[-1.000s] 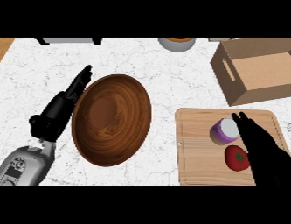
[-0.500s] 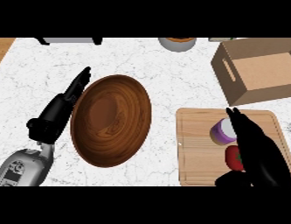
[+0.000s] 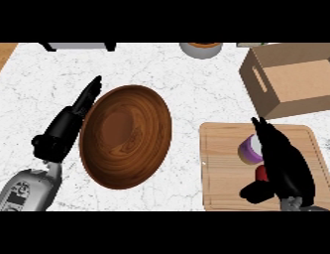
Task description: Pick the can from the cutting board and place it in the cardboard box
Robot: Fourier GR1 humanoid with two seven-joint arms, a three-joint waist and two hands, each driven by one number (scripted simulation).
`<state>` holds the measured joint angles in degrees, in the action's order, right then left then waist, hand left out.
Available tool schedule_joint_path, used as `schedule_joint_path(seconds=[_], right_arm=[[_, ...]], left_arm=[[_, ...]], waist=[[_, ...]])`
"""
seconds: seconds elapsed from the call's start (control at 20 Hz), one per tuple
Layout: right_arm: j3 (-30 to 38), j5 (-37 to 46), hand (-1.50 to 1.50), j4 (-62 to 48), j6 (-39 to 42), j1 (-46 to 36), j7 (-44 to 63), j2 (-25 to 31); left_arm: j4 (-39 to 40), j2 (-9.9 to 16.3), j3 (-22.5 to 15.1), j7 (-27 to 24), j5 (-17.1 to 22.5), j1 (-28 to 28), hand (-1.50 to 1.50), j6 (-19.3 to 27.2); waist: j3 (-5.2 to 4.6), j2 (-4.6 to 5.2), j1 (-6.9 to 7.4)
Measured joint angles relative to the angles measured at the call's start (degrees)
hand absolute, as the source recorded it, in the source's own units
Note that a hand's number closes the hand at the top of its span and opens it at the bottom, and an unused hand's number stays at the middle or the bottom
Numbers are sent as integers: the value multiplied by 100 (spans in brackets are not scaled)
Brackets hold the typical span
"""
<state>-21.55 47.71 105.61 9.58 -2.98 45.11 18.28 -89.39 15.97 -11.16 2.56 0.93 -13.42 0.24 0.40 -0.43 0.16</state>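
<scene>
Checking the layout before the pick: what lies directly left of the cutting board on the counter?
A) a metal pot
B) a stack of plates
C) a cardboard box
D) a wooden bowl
D: the wooden bowl sits on the counter left of the cutting board; the cardboard box is up beyond the board.

Bare counter (image 3: 196,84) between wooden bowl (image 3: 127,136) and cardboard box (image 3: 299,79) — passable

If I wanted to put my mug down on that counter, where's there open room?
Open marble lies between the wooden bowl and the cutting board, and along the back, between the bowl and the cardboard box. The board is crowded: the right hand hangs over the purple can and a red object. The left hand flanks the bowl.
</scene>
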Motion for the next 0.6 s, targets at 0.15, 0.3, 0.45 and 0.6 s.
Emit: schedule_joint_path(seconds=[0.15,0.3,0.45,0.6], right_arm=[[77,55,-150,-217,-6,-6,-153,-17],[28,131,-150,-257,90,-60,-87,-150],[82,127,-150,-443,69,-11,-277,-165],[123,152,-150,-631,135,-77,-299,-255]], left_arm=[[25,-50,58,91,-10,-65,0,-89],[76,-95,117,5,-68,-44,0,-140],[163,-142,187,-3,-92,-105,0,-197],[200,-183,244,-29,-140,-112,0,-245]], waist=[[-5,4,-5],[-2,-1,-5],[-3,0,-10],[-2,2,-5]])
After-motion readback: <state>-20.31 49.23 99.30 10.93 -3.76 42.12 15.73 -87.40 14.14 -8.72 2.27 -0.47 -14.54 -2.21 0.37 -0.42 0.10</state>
